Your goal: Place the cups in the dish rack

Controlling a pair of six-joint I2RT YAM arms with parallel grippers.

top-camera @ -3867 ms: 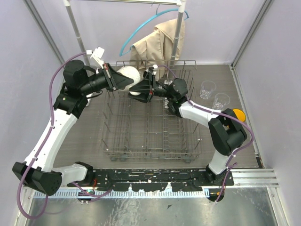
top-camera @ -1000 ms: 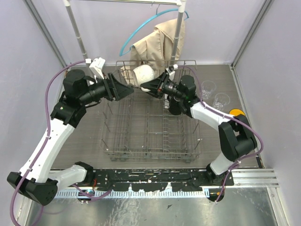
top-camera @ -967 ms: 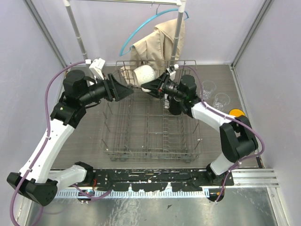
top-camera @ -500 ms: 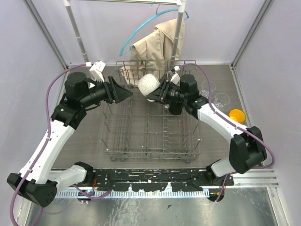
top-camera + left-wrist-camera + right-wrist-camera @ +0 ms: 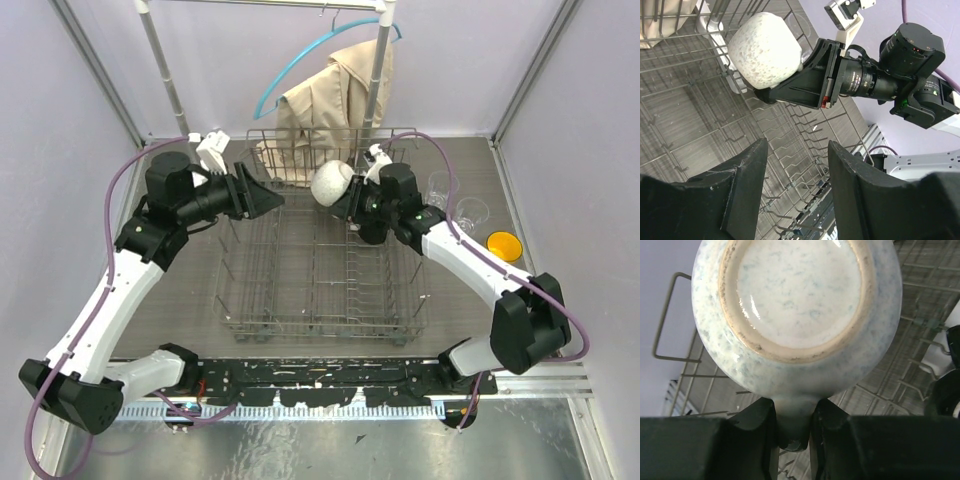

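Top external view: five cups are counted, with a black one in the rack under the right gripper. One white mug [image 5: 332, 183] is held in the upper centre of the frame, over the far part of the single dish rack [image 5: 235, 292]. Two clear glass tumblers [image 5: 441, 188] [image 5: 470, 212] are stood side by side on the grey table [image 5: 180, 300], right of the rack. One yellow mug [image 5: 503, 243] is seen just lower right of them.

The right gripper [image 5: 349, 199] is clamped on the white mug. In the right wrist view its fingers [image 5: 757, 422] are pressed against both sides of the mug's handle, and the mug's unglazed base ring is turned to the camera.

The left gripper [image 5: 270, 199] is spread wide with nothing in it, left of the mug and apart from it.

One beige jacket [image 5: 335, 85] and one blue hanger [image 5: 300, 65] are hung on the clothes rail [image 5: 165, 70] behind the rack.
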